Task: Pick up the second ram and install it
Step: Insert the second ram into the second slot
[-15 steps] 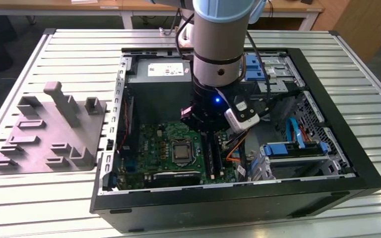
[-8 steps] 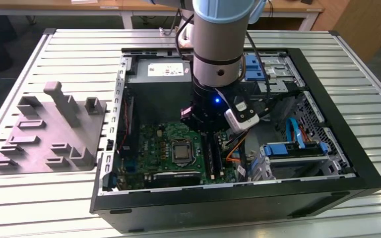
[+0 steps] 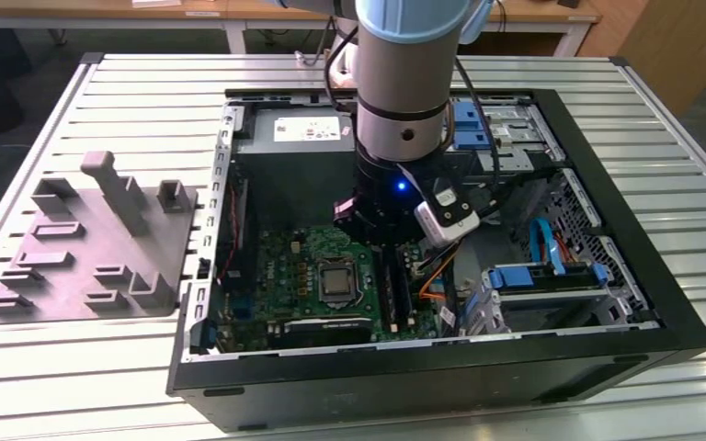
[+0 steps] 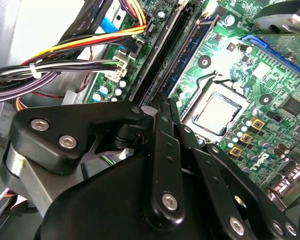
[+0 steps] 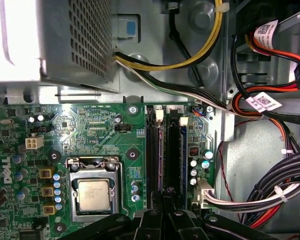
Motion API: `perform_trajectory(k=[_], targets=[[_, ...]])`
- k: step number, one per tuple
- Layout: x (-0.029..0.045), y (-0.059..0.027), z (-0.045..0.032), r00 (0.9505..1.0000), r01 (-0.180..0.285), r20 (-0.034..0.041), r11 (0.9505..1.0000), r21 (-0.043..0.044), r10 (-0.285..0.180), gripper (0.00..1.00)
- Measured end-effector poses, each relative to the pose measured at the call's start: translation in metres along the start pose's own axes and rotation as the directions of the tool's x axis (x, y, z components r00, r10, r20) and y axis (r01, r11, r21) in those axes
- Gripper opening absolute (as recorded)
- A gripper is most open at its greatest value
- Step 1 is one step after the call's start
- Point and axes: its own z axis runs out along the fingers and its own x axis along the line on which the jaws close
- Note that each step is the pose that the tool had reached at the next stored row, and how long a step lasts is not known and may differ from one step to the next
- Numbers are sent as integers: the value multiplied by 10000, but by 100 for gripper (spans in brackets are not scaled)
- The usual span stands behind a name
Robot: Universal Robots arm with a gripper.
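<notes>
Black gripper (image 4: 162, 107) linkages fill the foreground, fingers drawn nearly together over the slots (image 5: 162, 150). Directly beneath the fingertips, the ram (image 5: 173, 152) stands edge-up in its slot, seemingly being pressed home; whether it is clamped, I cannot tell.

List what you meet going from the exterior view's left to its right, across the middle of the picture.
Grey plastic block → motherboard with the processor socket → arm → blue drive bracket → case's far wall.
</notes>
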Motion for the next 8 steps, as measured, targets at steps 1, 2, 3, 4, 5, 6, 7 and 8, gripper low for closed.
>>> perform_trajectory(k=[1,2,3,4,5,6,7,8], targets=[[0,0,2,10000,0,0,10000,0,0,11],[1,0,5,10000,-1,0,10000,2,1,11],[1,0,6,10000,-1,0,10000,3,1,11],[1,0,6,10000,-1,-1,10000,4,1,11],[1,1,7,10000,-1,-1,10000,4,1,11],[1,1,7,10000,-1,-1,10000,4,1,11],[1,1,9,10000,-1,-1,10000,3,1,11],[1,2,11,10000,-1,0,10000,2,1,11]])
